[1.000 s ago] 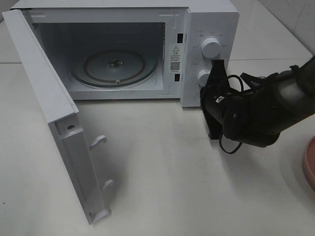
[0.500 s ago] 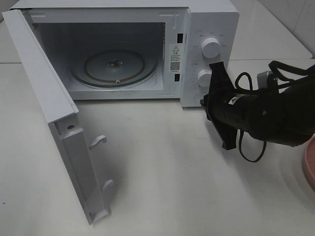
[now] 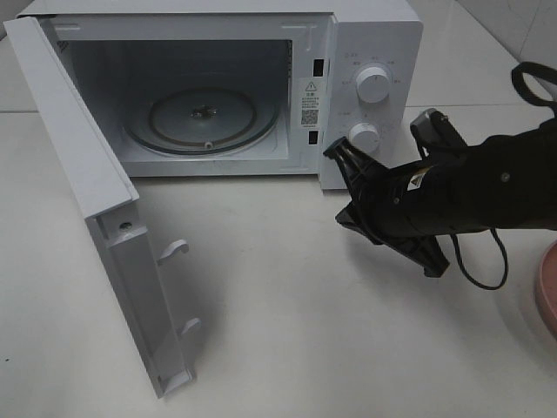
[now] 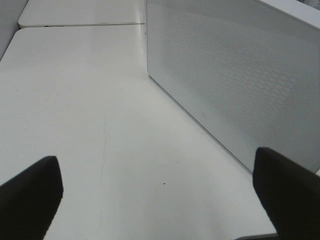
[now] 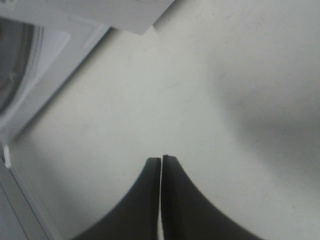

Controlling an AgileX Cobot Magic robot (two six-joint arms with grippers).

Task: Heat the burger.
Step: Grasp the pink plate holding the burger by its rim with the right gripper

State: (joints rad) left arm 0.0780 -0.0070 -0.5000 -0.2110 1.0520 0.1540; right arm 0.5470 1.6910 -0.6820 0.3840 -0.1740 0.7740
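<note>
Burger: not in any view. We can't place it. Only a sliver of the pink plate (image 3: 546,292) shows at the right edge of the high cam. It may sit there, off-frame, but that's a guess.

Microwave (image 3: 374,35) at back of desk (image 3: 287,348). Door (image 3: 78,157) is swung fully out to the left, so we judge the cavity is ready for loading. Glass turntable (image 3: 202,115) is bare, nothing on it.

Right gripper (image 5: 161,160): jaws pressed together, nothing between them. Wrist cam shows only a hairline seam over bare desk. In the high cam the arm lies across the front of the control panel w/ the tip just below and left of the lower knob (image 3: 364,137), not touching it as far as we can tell. Closed jaws make a slim tip, prob. for poking or pulling rather than carrying.

Left gripper (image 4: 157,190): jaws spread wide, empty. Low over the desk beside a perforated white panel (image 4: 235,75), either door face or side wall, can't tell which. Arm not seen in the high cam. Looks parked clear of the work area.

Counts:
- Microwave x1, door x1, turntable x1
- Knobs x2, incl. upper knob (image 3: 372,84)
- Plate x1 (partial)
- Arms seen in high cam x1
- Burgers seen x0

Stage, our read: early. Oven open, load not yet fetched.
</note>
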